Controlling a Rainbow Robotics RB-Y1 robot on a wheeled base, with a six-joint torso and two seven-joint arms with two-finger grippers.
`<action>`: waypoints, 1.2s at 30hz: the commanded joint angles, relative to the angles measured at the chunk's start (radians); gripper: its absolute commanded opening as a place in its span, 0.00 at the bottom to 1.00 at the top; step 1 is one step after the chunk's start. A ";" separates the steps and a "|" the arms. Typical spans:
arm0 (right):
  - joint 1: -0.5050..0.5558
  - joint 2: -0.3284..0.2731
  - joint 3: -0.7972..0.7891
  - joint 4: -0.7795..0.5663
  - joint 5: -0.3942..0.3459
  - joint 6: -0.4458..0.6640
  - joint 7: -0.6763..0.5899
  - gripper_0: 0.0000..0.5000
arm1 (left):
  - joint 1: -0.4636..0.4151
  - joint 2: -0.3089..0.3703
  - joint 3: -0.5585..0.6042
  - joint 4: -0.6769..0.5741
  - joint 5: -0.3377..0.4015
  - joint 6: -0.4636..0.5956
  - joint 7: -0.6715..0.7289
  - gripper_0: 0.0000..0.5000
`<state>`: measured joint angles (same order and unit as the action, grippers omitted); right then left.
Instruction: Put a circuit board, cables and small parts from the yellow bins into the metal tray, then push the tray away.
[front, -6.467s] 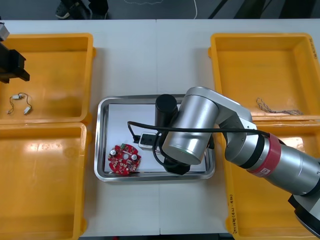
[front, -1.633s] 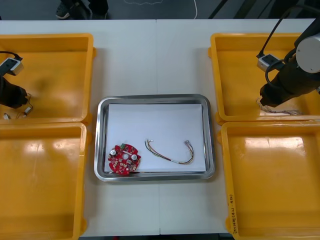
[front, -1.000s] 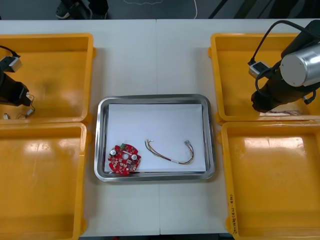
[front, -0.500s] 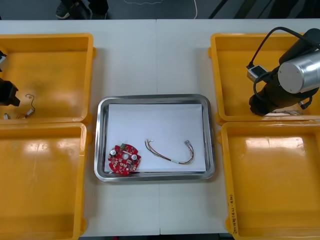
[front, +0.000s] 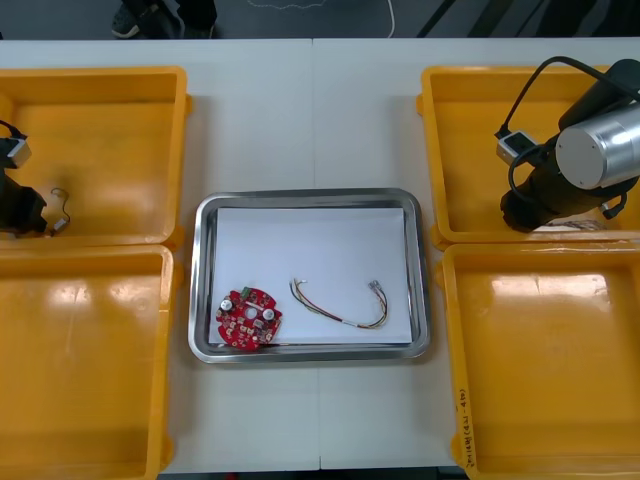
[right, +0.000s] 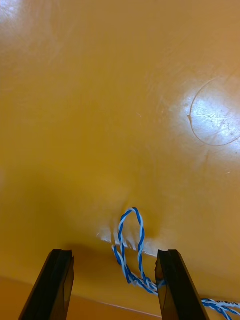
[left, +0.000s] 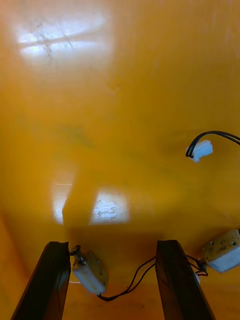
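The near left yellow bin (front: 80, 360) and the near right yellow bin (front: 545, 360) sit closest to the robot, one at each side of the table (front: 310, 110), with soft glare on their floors.

Between the bins lies the metal tray (front: 310, 195), shiny at the rim and white inside. A round red circuit board (front: 248, 318), dotted with small components, rests in its near left corner. Near the board but apart from it, a red and yellow cable (front: 340, 305) curves in a shallow arc on the white surface, with a small connector at each end.

In the far left yellow bin (front: 110, 130), the left claw (left: 112, 245) hangs low over the floor by the bin's outer side. Its fingers are spread wide and hold nothing. A small metal part (left: 90, 272) lies between them, close against one finger. A black cable (left: 132, 280) runs from it toward a second small metal part (left: 222, 250) just outside the other finger. Beyond them lies a white connector (left: 200, 149).

In the far right yellow bin (front: 480, 130), the right claw (right: 115, 252) is low by the bin's near wall, also spread wide and gripping nothing. A loop of twisted blue and white cable (right: 131, 250) lies on the floor between its fingers, nearer to one of them.

The table is light, with a seam down its middle. A dark floor shows beyond its far edge.
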<state>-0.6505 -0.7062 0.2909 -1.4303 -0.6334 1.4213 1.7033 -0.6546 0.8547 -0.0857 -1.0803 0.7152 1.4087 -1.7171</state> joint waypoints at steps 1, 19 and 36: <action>0.005 0.008 -0.033 -0.004 0.003 -0.010 0.002 0.95 | 0.003 0.053 -0.008 -0.001 0.012 -0.010 0.022 1.00; 0.006 0.008 -0.033 -0.002 0.011 -0.012 -0.005 0.14 | 0.003 0.069 0.001 0.020 0.010 -0.010 0.027 1.00; -0.029 0.008 -0.114 -0.010 -0.063 0.042 0.013 0.00 | 0.003 0.053 0.000 0.059 0.012 -0.014 0.027 0.42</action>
<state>-0.6505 -0.7061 0.2477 -1.4302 -0.6608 1.4490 1.7033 -0.6546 0.8681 -0.0876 -1.0309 0.7203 1.4008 -1.7170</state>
